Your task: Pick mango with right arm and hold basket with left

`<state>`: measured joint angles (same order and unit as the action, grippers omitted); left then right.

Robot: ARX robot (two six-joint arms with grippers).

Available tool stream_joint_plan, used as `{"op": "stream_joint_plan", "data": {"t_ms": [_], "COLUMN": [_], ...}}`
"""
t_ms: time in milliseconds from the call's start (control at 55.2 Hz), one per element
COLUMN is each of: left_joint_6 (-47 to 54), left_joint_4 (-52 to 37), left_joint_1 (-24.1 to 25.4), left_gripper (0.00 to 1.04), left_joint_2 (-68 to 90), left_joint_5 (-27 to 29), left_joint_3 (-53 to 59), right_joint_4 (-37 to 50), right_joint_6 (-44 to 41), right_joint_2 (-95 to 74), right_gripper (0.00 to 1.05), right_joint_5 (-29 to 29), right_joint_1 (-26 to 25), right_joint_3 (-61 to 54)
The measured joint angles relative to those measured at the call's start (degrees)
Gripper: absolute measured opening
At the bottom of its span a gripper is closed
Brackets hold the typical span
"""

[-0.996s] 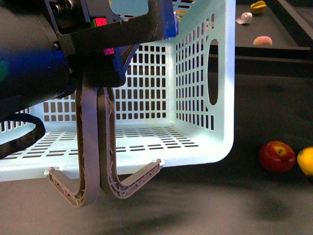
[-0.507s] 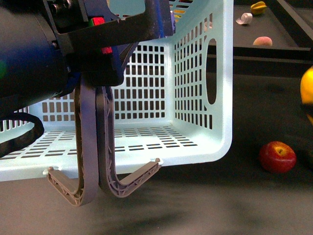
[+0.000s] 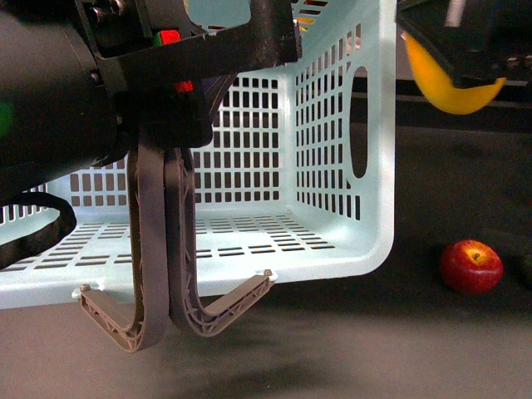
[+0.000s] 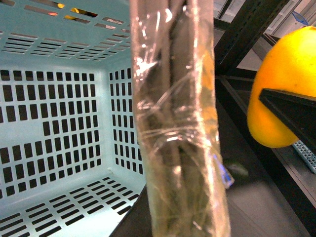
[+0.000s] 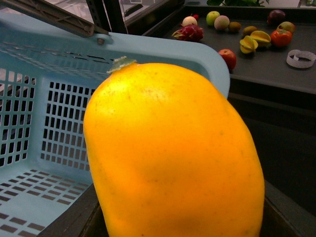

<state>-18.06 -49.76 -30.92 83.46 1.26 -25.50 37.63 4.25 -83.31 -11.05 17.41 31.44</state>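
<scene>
The pale turquoise basket [image 3: 332,125] hangs lifted and tilted, with its open side toward me. My left gripper [image 3: 170,104] is shut on its two grey-brown handles [image 3: 154,249], which fill the left wrist view [image 4: 177,123] under clear film. My right gripper [image 3: 465,41] is shut on the yellow-orange mango [image 3: 453,87] and holds it high in the air, just to the right of the basket's upper corner. The mango fills the right wrist view [image 5: 173,158], close beside the basket's rim [image 5: 163,49]. It also shows in the left wrist view [image 4: 281,98].
A red apple [image 3: 471,266] lies on the dark table to the right of the basket. A dark shelf at the back carries several fruits [image 5: 247,44] and a roll of tape [image 5: 301,58]. The left arm's black body [image 3: 50,108] blocks the left of the front view.
The mango has risen from the table beside the apple to the upper right, next to the basket's top corner. The right gripper has come into view. The basket and the left arm have stayed put.
</scene>
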Motion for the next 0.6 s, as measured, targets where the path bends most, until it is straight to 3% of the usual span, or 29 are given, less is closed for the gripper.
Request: {"op": "stream_joint_plan", "data": {"t_ms": [597], "left_joint_6": [0.02], "left_joint_4": [-0.02], "left_joint_1": [0.00], "left_gripper": [0.09], "left_joint_2": [0.00], "left_joint_5": [0.00], "left_joint_3": [0.00], "right_joint_4": [5.57], "right_joint_6": [6.25], "right_joint_2": [-15.08], "right_gripper": [0.60], "right_joint_5": [8.20], "right_joint_1": [9.25], "right_joint_3": [8.00]}}
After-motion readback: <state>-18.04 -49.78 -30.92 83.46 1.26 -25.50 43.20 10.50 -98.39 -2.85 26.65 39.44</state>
